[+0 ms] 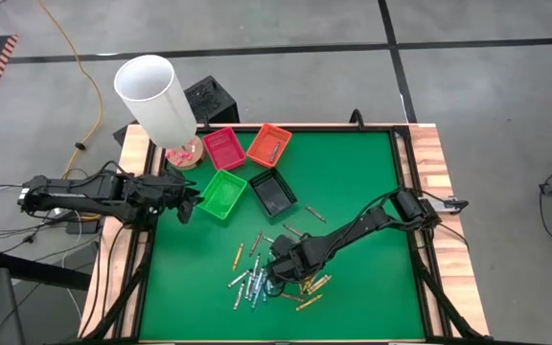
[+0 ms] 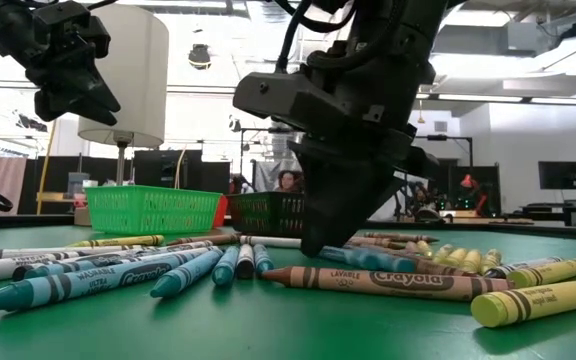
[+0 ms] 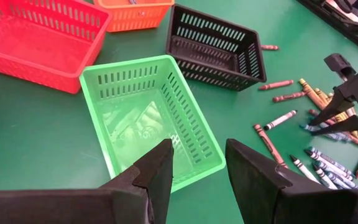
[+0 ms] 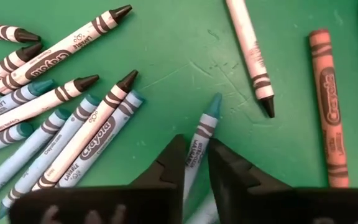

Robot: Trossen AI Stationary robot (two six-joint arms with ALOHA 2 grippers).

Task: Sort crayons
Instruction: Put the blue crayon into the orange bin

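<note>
While the left gripper [image 3: 197, 171] hangs with its fingers apart above the near edge of the green tray [image 3: 148, 118], the right gripper [image 4: 194, 158] is down in the crayon pile [image 1: 276, 278] with its fingers drawn close on either side of a light blue crayon [image 4: 201, 140]. That crayon lies flat on the green table [image 1: 362, 192], its tip pointing out past the fingertips.

Both wrist views show this narrow pinch; from above, the gripper's body covers it, and the level view shows just the dark fingers [image 2: 333, 215] meeting the mat among blue, brown and yellow crayons. The overhead and left wrist views show all four trays, with the red tray [image 1: 223, 149], orange tray [image 1: 269, 144] and black tray [image 1: 273, 194] clustered well apart from the pile.
</note>
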